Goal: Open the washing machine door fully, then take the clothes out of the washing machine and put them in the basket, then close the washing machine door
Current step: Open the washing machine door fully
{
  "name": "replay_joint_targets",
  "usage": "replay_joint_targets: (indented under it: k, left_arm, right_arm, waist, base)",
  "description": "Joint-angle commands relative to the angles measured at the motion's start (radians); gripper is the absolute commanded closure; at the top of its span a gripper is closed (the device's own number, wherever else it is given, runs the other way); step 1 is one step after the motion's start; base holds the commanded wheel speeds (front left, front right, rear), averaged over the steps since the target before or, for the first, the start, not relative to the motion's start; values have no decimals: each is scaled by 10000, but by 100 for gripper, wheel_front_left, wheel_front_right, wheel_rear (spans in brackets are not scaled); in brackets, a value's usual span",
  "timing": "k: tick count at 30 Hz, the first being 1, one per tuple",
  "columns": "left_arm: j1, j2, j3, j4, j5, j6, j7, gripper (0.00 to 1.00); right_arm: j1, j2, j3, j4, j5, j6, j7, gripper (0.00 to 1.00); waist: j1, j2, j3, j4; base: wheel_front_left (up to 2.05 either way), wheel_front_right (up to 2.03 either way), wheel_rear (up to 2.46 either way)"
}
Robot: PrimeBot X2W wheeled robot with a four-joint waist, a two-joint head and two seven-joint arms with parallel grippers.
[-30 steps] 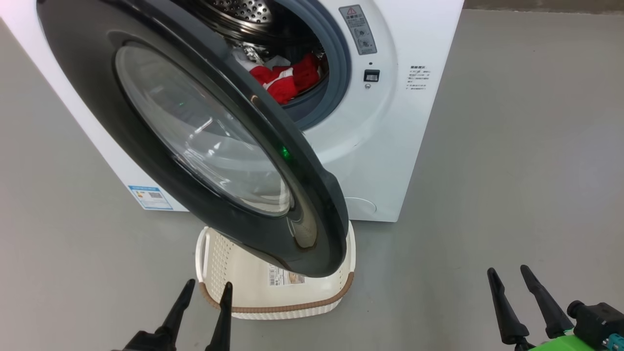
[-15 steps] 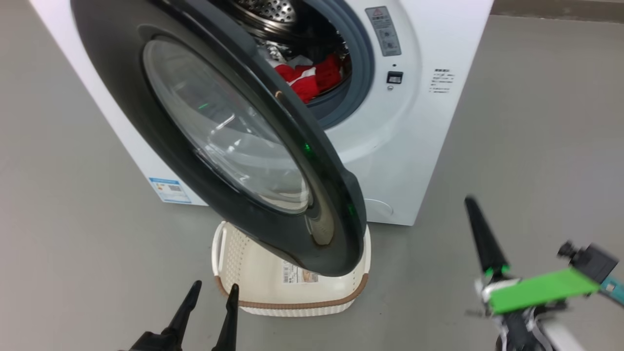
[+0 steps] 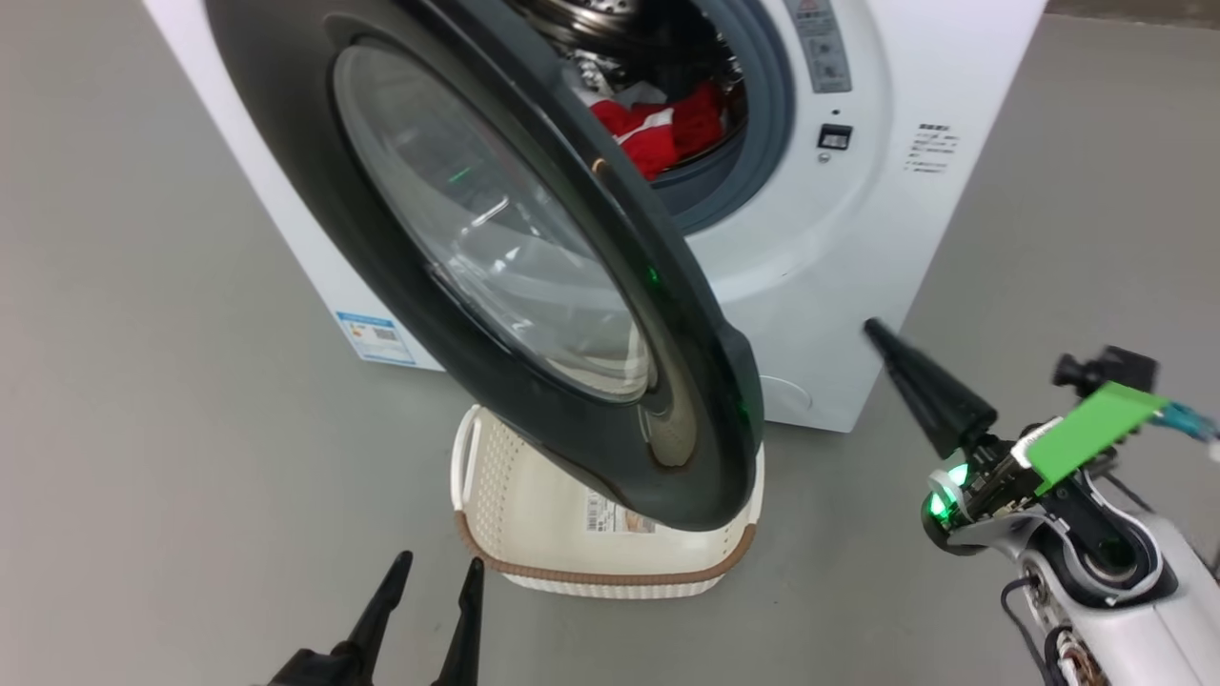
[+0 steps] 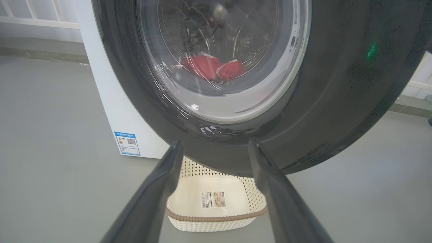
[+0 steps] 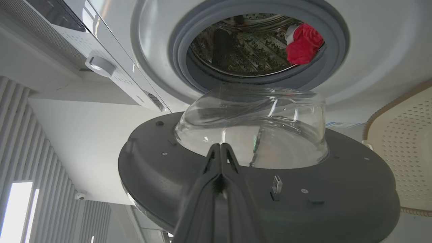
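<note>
You had grey floor (image 3: 143, 381) all around. You saw white rail (image 4: 37, 23) far back, dark strip (image 4: 33, 54) under it, ribbed wall (image 5: 40, 141) with bright window (image 5: 18, 209).

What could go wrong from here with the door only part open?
1. The right hand, shut, points at the bulging glass bowl on the inner side of the washing machine door; a push there may slip off.
2. The open left hand sits in front of the door's outer face, likely in its swing path.
3. The door overhangs the basket; the clothes could catch on it if pulled now.
</note>
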Motion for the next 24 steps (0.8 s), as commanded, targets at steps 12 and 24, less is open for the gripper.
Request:
replay_joint_targets:
  k: [12,24]
  left_arm:
    - [-277,66,94,-224,-221,141,-122,0]
    - [-331,66,-71,-142,-303,166,-122,0]
  right_arm:
    - [-1191,20,-12,1424,273,4,3349,100]
    - [-1032,618,-103,1459,-456,4,4287,100]
  waist:
    - [0,0,275,361]
    - [0,0,126,692]
  base:
    - [0,0,0]
    - [0,0,0]
